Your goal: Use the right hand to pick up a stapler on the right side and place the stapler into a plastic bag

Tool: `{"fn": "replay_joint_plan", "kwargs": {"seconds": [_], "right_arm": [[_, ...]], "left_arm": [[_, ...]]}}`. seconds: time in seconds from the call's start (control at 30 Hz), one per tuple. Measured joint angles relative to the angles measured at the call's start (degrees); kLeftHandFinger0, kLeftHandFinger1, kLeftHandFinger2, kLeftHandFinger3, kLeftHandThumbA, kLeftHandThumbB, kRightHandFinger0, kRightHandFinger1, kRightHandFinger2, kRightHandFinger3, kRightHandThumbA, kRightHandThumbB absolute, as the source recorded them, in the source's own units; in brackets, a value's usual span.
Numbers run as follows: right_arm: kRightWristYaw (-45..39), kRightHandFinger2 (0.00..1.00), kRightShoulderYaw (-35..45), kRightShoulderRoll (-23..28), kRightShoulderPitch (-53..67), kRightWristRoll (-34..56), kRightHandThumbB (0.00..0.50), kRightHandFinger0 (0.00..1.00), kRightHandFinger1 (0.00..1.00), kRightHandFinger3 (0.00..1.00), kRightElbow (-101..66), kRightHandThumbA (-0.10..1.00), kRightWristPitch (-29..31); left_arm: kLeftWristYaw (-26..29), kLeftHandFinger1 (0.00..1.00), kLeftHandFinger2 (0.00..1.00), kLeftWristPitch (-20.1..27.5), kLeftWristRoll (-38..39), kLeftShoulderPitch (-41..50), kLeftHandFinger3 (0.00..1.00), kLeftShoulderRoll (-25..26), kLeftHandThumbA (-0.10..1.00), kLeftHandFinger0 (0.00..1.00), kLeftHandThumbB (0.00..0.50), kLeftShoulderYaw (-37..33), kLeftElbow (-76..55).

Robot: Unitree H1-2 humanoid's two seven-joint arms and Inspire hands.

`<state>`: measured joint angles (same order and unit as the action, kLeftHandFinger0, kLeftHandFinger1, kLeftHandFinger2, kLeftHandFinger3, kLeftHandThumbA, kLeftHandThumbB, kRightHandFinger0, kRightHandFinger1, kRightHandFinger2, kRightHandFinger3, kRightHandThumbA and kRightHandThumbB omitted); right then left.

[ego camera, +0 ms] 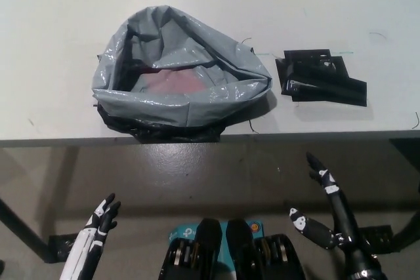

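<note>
1. You will find the stapler point(320, 78) lying flat on the right part of the white table point(59, 18). It is black and sits a little back from the front edge.
2. The bag point(180, 106) stands to the left of the stapler, near it but apart from it. It is grey, glossy plastic with its mouth open upward and its rim crumpled. Something pinkish shows inside, but you cannot tell from this view what it is. The bag's front reaches the table's front edge.
3. Your right hand point(335, 218) is black and sits low at the lower right, in front of the table edge and over the grey floor point(197, 175). It is well apart from the stapler. Its fingers are spread and hold nothing. 1 finger point(319, 170) points up toward the table edge, and the thumb juts out to the left.
4. Your left hand point(97, 226) rests at the lower left, also off the table. Its fingers are stretched out, slightly apart, and empty.
5. Neither of the 2 hands touches the stapler, the bag or the table.
</note>
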<state>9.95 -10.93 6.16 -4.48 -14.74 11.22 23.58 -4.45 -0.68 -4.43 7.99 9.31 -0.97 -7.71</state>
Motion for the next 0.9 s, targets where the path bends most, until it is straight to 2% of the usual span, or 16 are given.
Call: {"fn": "replay_joint_plan", "kwargs": {"seconds": [0.03,0.1,0.13,0.23,0.27,0.33,0.43,0.53,0.57,0.63,0.73,0.9], "right_arm": [[0.1,1.0,0.4,-0.2,0.1,-0.1,0.423,0.85,1.0,1.0,-1.6,0.66,0.0],[0.1,1.0,1.8,-0.3,-0.1,-0.4,0.413,0.87,1.0,1.0,-6.2,0.7,-0.1],[0.1,1.0,2.7,-0.3,-0.4,-0.6,0.387,0.91,1.0,1.0,-8.5,0.68,-0.3],[0.0,1.0,5.1,0.4,-2.7,-1.0,0.356,1.0,1.0,1.0,-13.8,0.7,-1.7],[-0.2,1.0,6.1,1.0,-4.1,-1.0,0.349,1.0,1.0,1.0,-15.7,0.7,-2.8],[-0.9,1.0,8.1,2.7,-8.6,-1.0,0.326,1.0,1.0,1.0,-18.9,0.79,-5.4],[-2.0,1.0,9.4,4.7,-15.0,-1.2,0.3,1.0,1.0,1.0,-19.8,0.85,-8.7],[-3.5,1.0,9.5,5.9,-20.5,-1.6,0.288,1.0,1.0,1.0,-19.6,0.85,-12.5],[-4.1,1.0,9.4,6.2,-22.1,-1.8,0.293,1.0,1.0,1.0,-19.4,0.8,-13.8],[-5.3,1.0,9.3,6.7,-24.9,-1.9,0.297,1.0,1.0,1.0,-18.6,0.78,-16.1],[-7.6,1.0,8.8,7.9,-29.7,-1.9,0.316,1.0,1.0,1.0,-15.3,0.8,-19.8],[-12.1,1.0,5.8,10.6,-37.3,-2.1,0.337,1.0,1.0,1.0,-6.8,0.79,-24.9]], "left_arm": [[0.0,1.0,1.0,0.0,0.0,0.0,1.0,0.1,1.0,1.0,0.055,0.0,0.0],[0.0,1.0,1.0,0.0,0.2,0.0,1.0,0.1,1.0,1.0,0.044,0.1,-0.1],[0.0,1.0,1.0,0.0,0.3,0.0,1.0,0.1,1.0,1.0,0.043,0.1,-0.1],[-0.1,1.0,1.0,0.0,0.5,0.1,1.0,0.1,1.0,1.0,0.06,0.2,-0.3],[-0.2,1.0,1.0,0.0,0.7,0.1,1.0,0.1,1.0,1.0,0.06,0.3,-0.6],[-0.5,1.0,1.0,0.0,1.0,0.3,1.0,0.1,1.0,1.0,0.047,0.4,-1.4],[-0.7,1.0,1.0,0.0,1.4,0.3,1.0,0.1,1.0,1.0,0.039,0.6,-2.3],[-0.8,1.0,1.0,-0.1,1.7,0.3,1.0,0.1,1.0,1.0,0.041,0.7,-2.8],[-0.8,1.0,1.0,-0.1,1.8,0.4,1.0,0.1,1.0,1.0,0.038,0.7,-3.0],[-0.8,1.0,1.0,-0.2,1.9,0.5,1.0,0.1,1.0,1.0,0.036,0.7,-3.3],[-0.8,1.0,1.0,-0.3,1.9,0.5,1.0,0.1,1.0,1.0,0.07,0.7,-3.7],[-0.8,1.0,1.0,-0.6,1.6,0.4,1.0,0.1,1.0,1.0,0.066,0.6,-4.6]]}}
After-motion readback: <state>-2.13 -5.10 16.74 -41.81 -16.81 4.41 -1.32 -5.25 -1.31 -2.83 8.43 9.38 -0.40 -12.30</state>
